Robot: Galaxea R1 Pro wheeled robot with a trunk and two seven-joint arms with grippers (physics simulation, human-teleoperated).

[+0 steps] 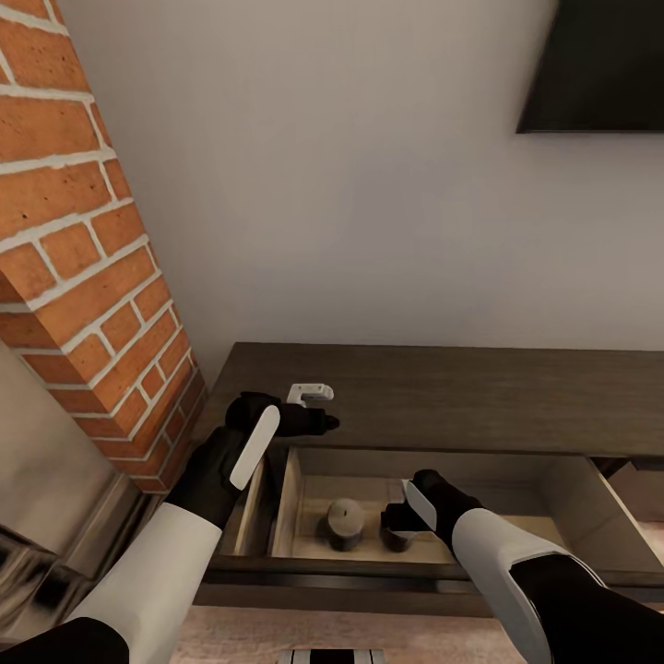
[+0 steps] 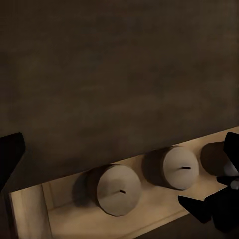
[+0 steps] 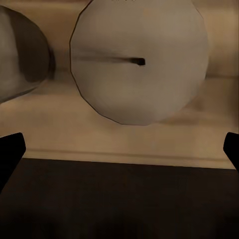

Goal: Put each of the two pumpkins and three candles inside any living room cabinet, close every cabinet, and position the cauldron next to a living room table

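Observation:
The dark-brown cabinet (image 1: 443, 392) stands against the wall with more than one drawer (image 1: 590, 526) pulled out. Three squat cream candles lie in one drawer: one candle (image 2: 117, 189), a second candle (image 2: 174, 167) and a third candle (image 2: 213, 158) partly behind my right gripper. In the head view one candle (image 1: 344, 521) shows plainly. My right gripper (image 1: 395, 518) is down in the drawer, open, its fingertips (image 3: 12, 149) wide apart just short of a candle (image 3: 139, 59). My left gripper (image 1: 314, 410) hovers open over the cabinet top. The pumpkins, cauldron and table are out of view.
The brick fireplace (image 1: 83, 277) rises close on the left of the cabinet. A black TV (image 1: 599, 65) hangs on the wall at upper right. The right part of the drawer has bare pale wood. Another drawer (image 1: 638, 484) shows at the far right.

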